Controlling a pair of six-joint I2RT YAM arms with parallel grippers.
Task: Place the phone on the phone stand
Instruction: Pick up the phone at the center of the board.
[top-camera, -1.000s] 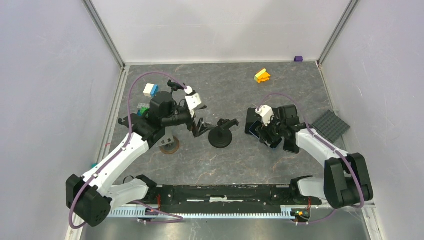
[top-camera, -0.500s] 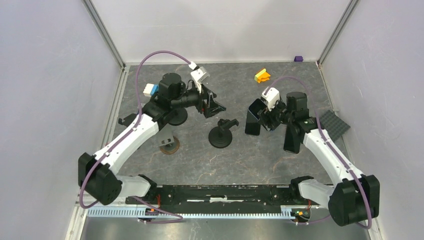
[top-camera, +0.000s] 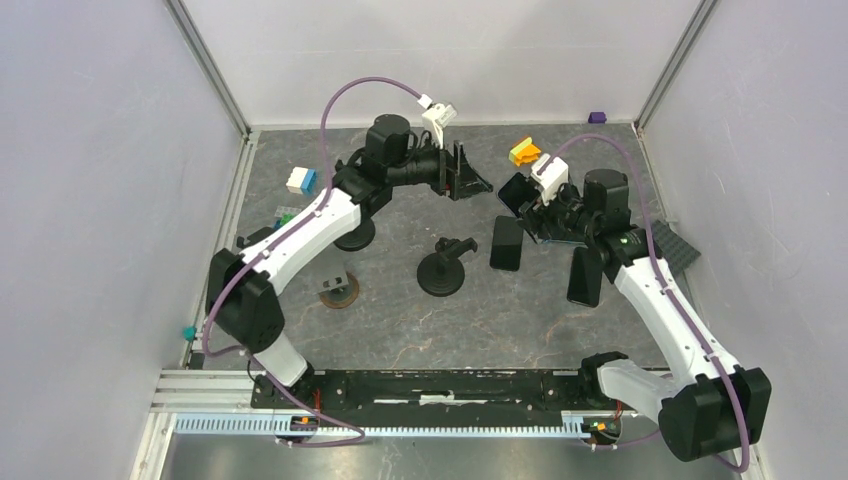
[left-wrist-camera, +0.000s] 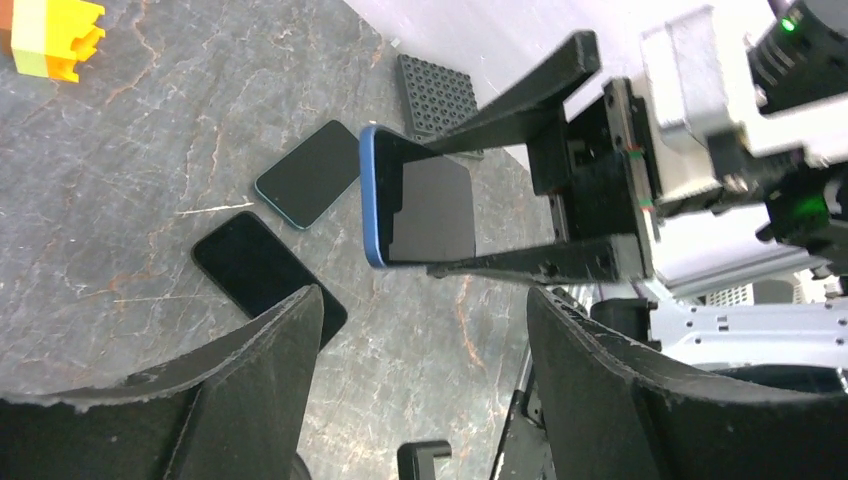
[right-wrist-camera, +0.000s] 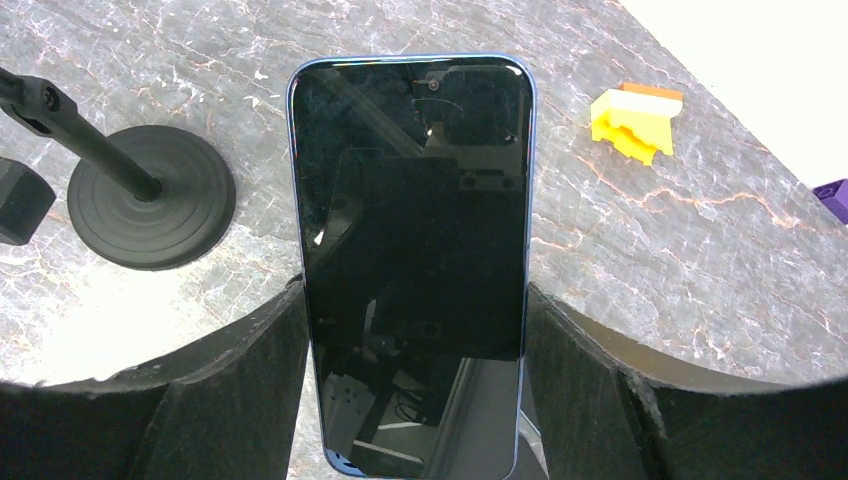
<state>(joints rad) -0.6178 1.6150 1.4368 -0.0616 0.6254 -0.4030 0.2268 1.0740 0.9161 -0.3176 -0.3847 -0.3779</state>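
My right gripper (top-camera: 532, 208) is shut on a blue-edged phone (top-camera: 514, 191) and holds it above the table at the back right. In the right wrist view the phone (right-wrist-camera: 415, 260) stands screen-up between the fingers (right-wrist-camera: 250, 370). The black phone stand (top-camera: 443, 265), a round base with an angled arm, sits mid-table, left of and nearer than the held phone; it also shows as the stand (right-wrist-camera: 150, 195). My left gripper (top-camera: 470, 178) hovers open and empty at the back centre, pointing at the held phone (left-wrist-camera: 415, 210).
Two more dark phones (top-camera: 507, 243) (top-camera: 585, 276) lie flat right of the stand. A second round black base (top-camera: 352, 235) sits under the left arm, a small brown disc (top-camera: 338, 290) nearer. A yellow block (top-camera: 523, 151) and a grey studded plate (top-camera: 668, 250) lie at the back right.
The right arm lifted the phone off the table and carried it toward the back. The left arm swung up from beside the stand to the back centre, its jaws narrowing slightly.
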